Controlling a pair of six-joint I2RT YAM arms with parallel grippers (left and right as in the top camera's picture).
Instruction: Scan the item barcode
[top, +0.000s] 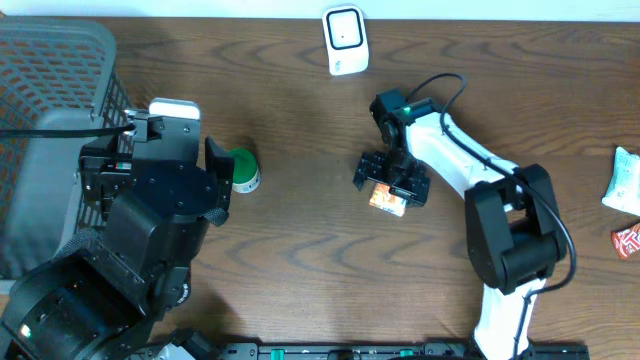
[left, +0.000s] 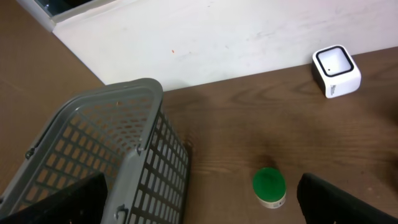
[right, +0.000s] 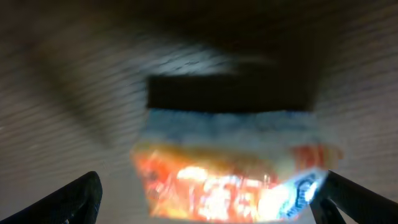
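Orange packet (right: 230, 177), lettering blurred; below the right gripper (right: 217, 199), jaws wide

Left, grey basket (left: 124, 155); green-lidded jar (left: 268, 186) on table (left: 249, 130); white scanner (left: 336, 70) far right.

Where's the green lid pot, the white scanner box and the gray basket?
green lid pot (left: 268, 184), left wrist view, on its green lid.
white scanner box (left: 333, 63), left wrist view, on its top face.
gray basket (left: 166, 171), left wrist view, on its mesh side wall.

Orange packet (top: 386, 199) — flat (mid-table) — white scanner (top: 345, 40) apart
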